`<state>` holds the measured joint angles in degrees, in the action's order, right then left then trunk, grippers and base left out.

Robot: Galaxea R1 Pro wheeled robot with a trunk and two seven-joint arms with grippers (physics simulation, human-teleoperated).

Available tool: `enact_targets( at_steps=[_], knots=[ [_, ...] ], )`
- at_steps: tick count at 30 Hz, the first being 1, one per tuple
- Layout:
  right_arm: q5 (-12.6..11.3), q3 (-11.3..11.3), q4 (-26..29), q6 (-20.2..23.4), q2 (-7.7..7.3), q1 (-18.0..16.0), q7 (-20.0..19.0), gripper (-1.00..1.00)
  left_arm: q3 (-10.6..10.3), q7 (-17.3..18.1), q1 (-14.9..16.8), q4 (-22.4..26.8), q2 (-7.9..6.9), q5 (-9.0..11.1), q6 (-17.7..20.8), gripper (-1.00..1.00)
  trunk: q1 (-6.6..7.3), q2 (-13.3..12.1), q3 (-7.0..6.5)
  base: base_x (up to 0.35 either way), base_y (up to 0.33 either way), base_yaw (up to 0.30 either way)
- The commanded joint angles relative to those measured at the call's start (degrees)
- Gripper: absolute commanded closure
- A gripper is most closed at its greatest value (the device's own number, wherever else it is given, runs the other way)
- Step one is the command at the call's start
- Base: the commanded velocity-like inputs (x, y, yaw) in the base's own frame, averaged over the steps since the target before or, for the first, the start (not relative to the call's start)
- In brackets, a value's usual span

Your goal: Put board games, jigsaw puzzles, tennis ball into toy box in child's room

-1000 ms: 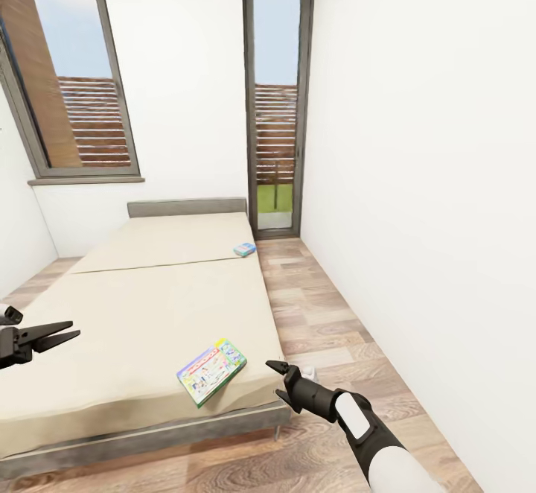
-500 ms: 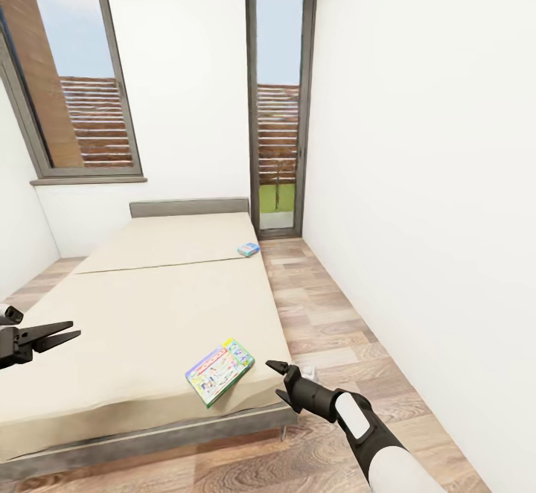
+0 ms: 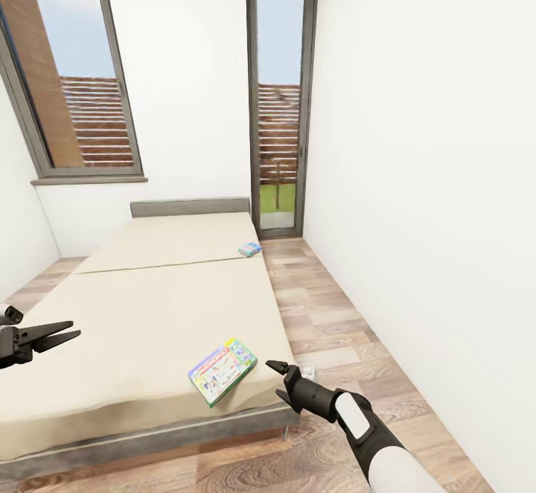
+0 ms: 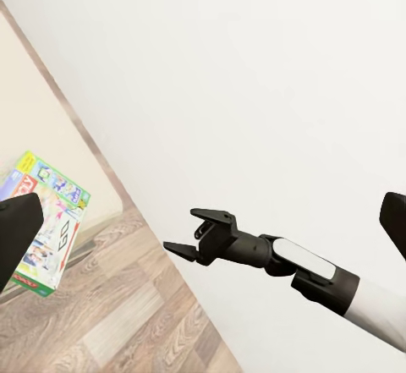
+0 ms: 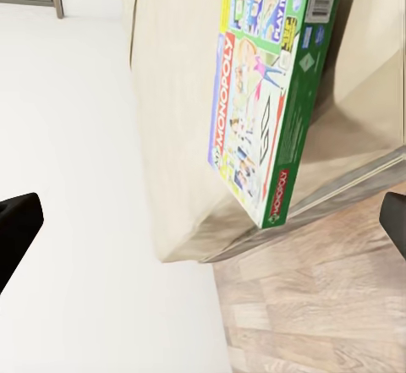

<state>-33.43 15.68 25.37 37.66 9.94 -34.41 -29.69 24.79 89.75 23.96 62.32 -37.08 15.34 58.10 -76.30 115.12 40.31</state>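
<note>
cream bed (image 3: 149, 307) carries two board games (image 3: 217, 371).

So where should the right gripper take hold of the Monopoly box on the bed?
Probably by the corner of the Monopoly box nearest the bed's foot and floor-side edge, which seems to overhang slightly. It lies flat, so the open right gripper, beside it, could come in level from the floor side, one finger above, one below.

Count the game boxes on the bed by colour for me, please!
Green, colourful board game, near the foot corner of the bed: 1
Blue board game, far along the bed's right edge: 1
Total: 2
</note>
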Motion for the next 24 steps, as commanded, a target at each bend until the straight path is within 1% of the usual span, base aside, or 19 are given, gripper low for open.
enact_targets(
  at_steps=[1,24],
  knots=[
    [-0.1,0.4,0.0,0.4,0.06,0.0,0.0,-1.00,0.0,0.2,0.0,0.0,-0.01,0.0,0.6,-1.00,-0.22,0.4,0.25,0.000,0.002,0.000],
    [-0.1,0.4,0.0,0.3,0.06,0.0,0.3,-1.00,0.0,0.2,0.0,0.0,-0.02,0.0,1.3,-1.00,-5.27,9.7,4.37,0.000,0.000,0.000]
  ],
)
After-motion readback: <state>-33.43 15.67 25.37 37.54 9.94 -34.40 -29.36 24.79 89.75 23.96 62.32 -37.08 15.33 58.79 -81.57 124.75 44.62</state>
